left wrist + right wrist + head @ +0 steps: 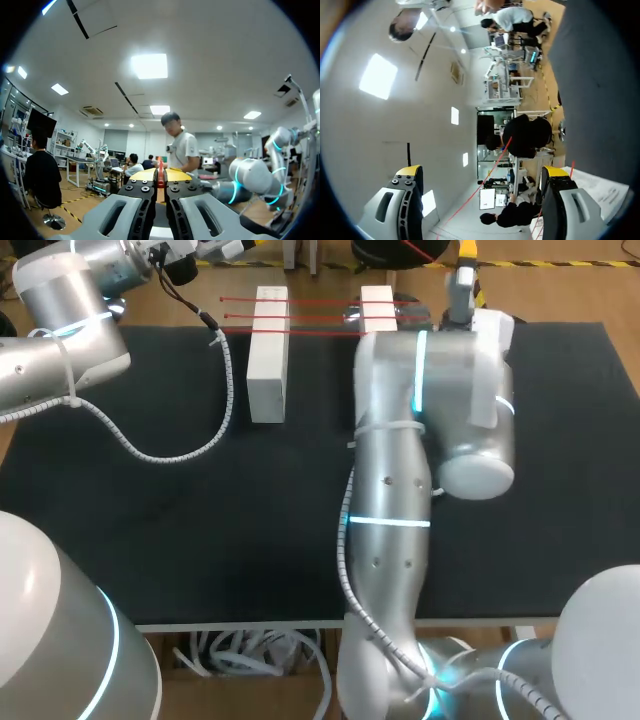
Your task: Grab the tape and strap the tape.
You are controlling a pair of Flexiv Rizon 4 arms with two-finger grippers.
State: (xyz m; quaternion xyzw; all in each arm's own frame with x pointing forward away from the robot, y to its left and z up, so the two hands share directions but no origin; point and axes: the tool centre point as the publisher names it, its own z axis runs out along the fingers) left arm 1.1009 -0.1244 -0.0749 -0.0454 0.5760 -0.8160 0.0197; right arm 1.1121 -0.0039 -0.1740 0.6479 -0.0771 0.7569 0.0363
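Three thin red tape lines (320, 315) stretch across two white blocks, the left block (268, 355) and the right block (378, 308), at the far side of the black mat (200, 510). In the left wrist view my left gripper (160, 176) is shut, with a short piece of red tape (160, 179) pinched between its yellow tips. My right gripper (481, 172) stands wide open by the right block (602, 187). A red tape line (492, 167) runs through the gap between its fingers without touching either one. In the head view my right arm (395, 490) covers part of that block.
A white cable (190, 445) from my left arm loops over the mat's left part. My right arm's elbow (475, 430) bulks over the mat's middle right. The mat's front edge (250, 622) lies close to the robot's base.
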